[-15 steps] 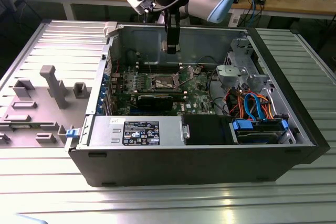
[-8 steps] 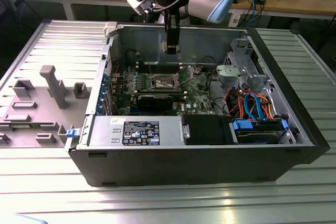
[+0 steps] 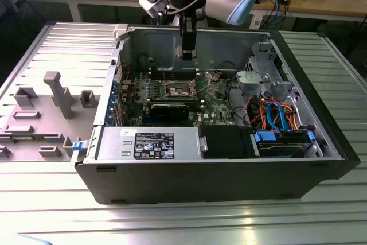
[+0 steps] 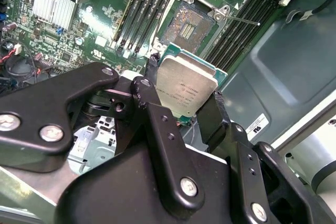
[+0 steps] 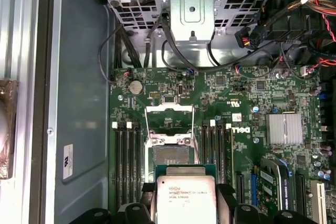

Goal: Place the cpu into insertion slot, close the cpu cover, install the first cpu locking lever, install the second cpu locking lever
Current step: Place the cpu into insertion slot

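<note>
Noted open case (image 3: 200, 183) on slatted metal bench (image 3: 51, 213). Found gripper (image 3: 186, 55) hung over the board, clamped on cpu (image 4: 186, 85) by two opposite edges, metal top facing both wrist cameras. Saw slot (image 5: 169, 154) bare, just beyond cpu's far edge and lower down. Saw cover (image 5: 169, 113) swung up past the slot.

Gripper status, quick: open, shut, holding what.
The gripper: shut on the cpu, which it holds by its edges over the motherboard, not yet in the insertion slot.
</note>
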Robot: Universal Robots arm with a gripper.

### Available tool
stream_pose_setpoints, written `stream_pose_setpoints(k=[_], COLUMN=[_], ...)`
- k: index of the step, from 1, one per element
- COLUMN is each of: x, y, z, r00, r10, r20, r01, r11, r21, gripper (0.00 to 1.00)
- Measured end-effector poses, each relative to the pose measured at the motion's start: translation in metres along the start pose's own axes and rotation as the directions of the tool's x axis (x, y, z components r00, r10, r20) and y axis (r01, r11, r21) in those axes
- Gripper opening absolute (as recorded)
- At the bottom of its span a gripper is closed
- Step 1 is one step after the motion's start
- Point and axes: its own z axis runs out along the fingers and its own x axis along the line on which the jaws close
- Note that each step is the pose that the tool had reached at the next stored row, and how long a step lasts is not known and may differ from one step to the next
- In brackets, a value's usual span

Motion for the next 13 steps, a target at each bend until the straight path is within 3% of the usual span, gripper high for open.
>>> stream_pose_setpoints(k=[13], x=[-0.0001], y=[-0.0003], z=[0.0050], r00=[1.0000], r10=[0.000], r20=[0.0000], r01=[0.000], r11=[1.0000], r21=[0.0017], gripper=[0.55])
